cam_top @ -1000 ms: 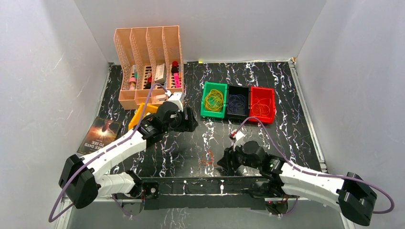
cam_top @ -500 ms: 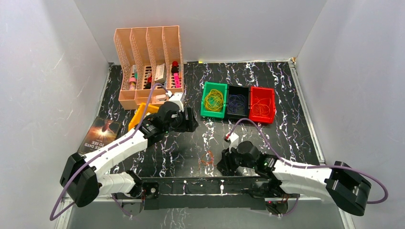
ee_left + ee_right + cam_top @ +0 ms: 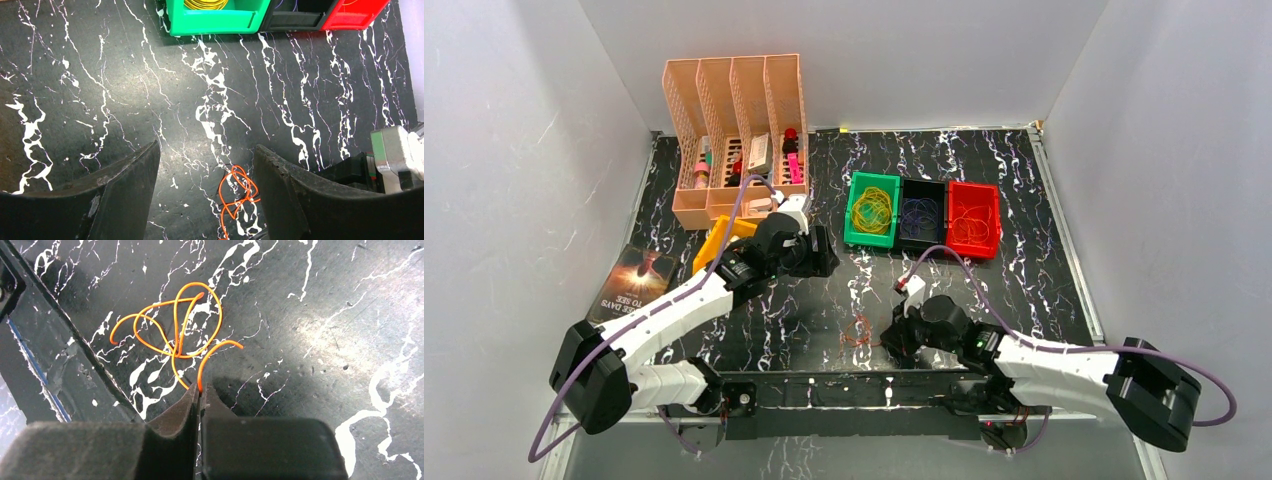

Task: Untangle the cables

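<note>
"Three bins from overhead, green bin [image 3: 871,210], black bin [image 3: 921,213] and red bin [image 3: 973,218], well beyond the right gripper [image 3: 892,340]. How many loops are in each?"

"Too fine to count: yellowish ones in green, bluish in black, orange in red. One loose clump of orange cables [image 3: 857,335] lies just to the left of the right gripper. Its fingertips are hidden under its own body in this view."

"And the left wrist view?"

"The left gripper [image 3: 206,147] is spread wide, holding nothing. The orange cables [image 3: 237,195] show low between its two fingers, cut off by the lower edge. All three bins are cropped at the top."

"Right wrist?"

"The right gripper [image 3: 200,390] is pinched closed on one end of the orange cables [image 3: 175,335]. The rest sprawls on the table [image 3: 325,315] just ahead of its tips. I cannot tell whether that is one strand or several."
</note>
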You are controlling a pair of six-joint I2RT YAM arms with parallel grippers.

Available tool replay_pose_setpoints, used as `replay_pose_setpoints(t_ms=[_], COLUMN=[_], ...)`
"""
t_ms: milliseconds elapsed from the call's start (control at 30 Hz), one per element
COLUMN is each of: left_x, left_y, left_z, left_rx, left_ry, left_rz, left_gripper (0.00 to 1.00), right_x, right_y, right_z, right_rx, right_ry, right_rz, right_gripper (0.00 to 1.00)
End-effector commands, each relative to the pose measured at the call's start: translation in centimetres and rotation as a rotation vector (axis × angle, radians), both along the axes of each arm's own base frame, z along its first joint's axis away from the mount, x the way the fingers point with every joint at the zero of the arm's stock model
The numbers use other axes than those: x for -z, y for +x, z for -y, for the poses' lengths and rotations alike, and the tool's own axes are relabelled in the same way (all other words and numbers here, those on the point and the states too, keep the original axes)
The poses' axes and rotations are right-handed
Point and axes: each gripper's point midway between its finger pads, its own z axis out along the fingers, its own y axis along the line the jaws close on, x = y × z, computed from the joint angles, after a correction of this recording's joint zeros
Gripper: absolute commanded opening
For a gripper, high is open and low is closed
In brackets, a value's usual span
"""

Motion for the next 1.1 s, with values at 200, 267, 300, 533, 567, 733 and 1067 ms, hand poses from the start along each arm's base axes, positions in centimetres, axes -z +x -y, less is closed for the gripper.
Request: replay_pose_setpoints(t_ms=[200,267,300,533,567,733,1067], left_x=[-2.5,-3.9,-4.5,-5.2,-5.4,-6.2,-5.5], left_y=[-1.0,-1.6,-1.6,-0.6,-0.7,-2.0,-2.1], left_z=[1.7,2.3,2.2,-0.2,-0.3,0.1,0.2], left_rx=[0.165,0.216,0.217,0.092,0.096,0.187,0.3], left_ry=[-0.11,-0.169,-0.19,-0.191,-0.196,-0.249,-0.208], left_rz=[0.138,0.206,0.24,0.346,0.366,0.484,0.771], left_gripper=[0.72,0.75,0.75,0.75,0.75,0.75,0.74], right_x=[-7.5,-8.8,-9.4,-13.2,-14.0,-16.1,-18.7], right_y=[4.5,5.3,5.7,7.5,7.6,8.1,9.5], right_z=[-1.0,-0.8,-0.7,-0.9,-1.2,-2.4,-4.4], right_rx=[0.155,0.196,0.211,0.287,0.286,0.301,0.334], right_ry=[0.021,0.005,0.0,0.003,0.011,0.045,0.078], right_rz=[0.14,0.162,0.171,0.218,0.219,0.196,0.184], right_gripper=[0.0,0.0,0.0,0.0,0.0,0.0,0.0])
